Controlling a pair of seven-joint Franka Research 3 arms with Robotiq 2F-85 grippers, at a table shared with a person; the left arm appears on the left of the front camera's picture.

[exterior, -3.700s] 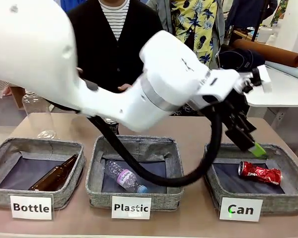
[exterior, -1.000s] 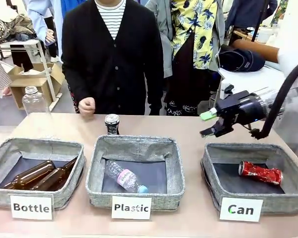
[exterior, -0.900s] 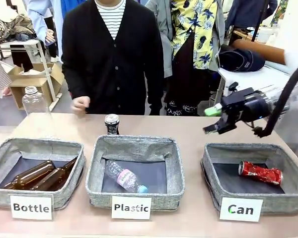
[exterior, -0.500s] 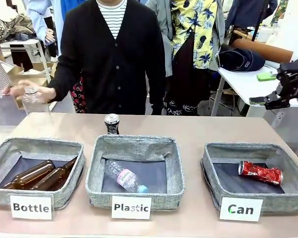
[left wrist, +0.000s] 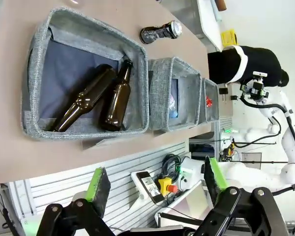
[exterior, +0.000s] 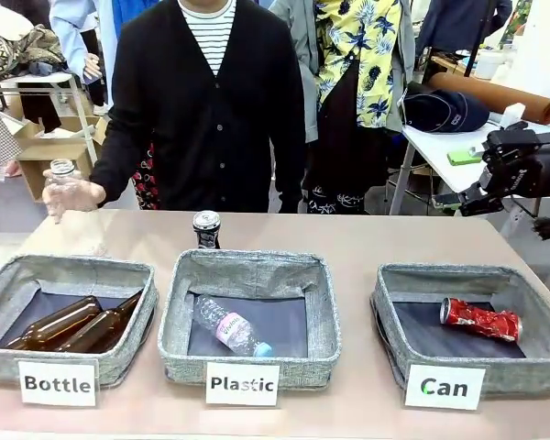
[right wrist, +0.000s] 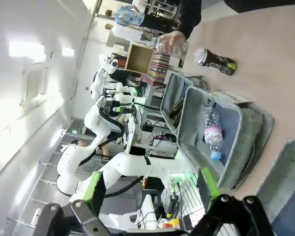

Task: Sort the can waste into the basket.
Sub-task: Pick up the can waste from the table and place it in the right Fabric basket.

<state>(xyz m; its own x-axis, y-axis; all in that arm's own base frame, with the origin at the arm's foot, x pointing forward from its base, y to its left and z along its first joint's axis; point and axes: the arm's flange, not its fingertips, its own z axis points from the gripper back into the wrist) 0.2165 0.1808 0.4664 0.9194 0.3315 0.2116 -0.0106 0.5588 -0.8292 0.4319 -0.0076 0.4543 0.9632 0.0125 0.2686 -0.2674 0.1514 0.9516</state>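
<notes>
Red crushed can sits in your Can basket; the black can stands on the table just behind the Plastic bin. Your left gripper and right gripper are spread wide, empty.

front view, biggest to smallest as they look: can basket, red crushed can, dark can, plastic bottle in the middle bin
1. Can basket.
2-3. plastic bottle and red crushed can: about alike, no ranking.
4. dark can, though it stands farther off, its base hidden behind the Plastic basket.
</notes>
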